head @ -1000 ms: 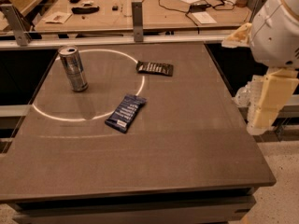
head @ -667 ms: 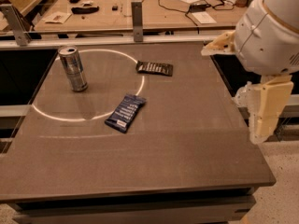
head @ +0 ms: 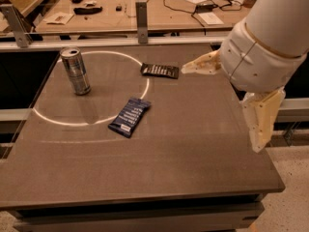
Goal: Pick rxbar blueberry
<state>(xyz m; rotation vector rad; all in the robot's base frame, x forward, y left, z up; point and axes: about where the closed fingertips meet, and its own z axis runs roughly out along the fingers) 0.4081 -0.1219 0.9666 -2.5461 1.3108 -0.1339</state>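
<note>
The rxbar blueberry (head: 130, 116) is a flat dark-blue wrapper with white text lines, lying diagonally on the dark table near the middle, on the lower right arc of a white circle. My gripper (head: 221, 109) hangs over the right part of the table, to the right of the bar and well apart from it. Its two cream fingers (head: 202, 65) are spread wide and hold nothing. The big white arm body (head: 263, 42) hides part of the table's right edge.
A black-brown bar wrapper (head: 160, 70) lies at the back, just left of the upper finger. A silver can (head: 76, 71) stands upright at the left inside the white circle. The table's front edge (head: 145, 199) is near. A cluttered workbench (head: 145, 8) stands behind.
The arm has swung left and inward from beyond the right edge to over the table's right side. The bars and the can have not moved.
</note>
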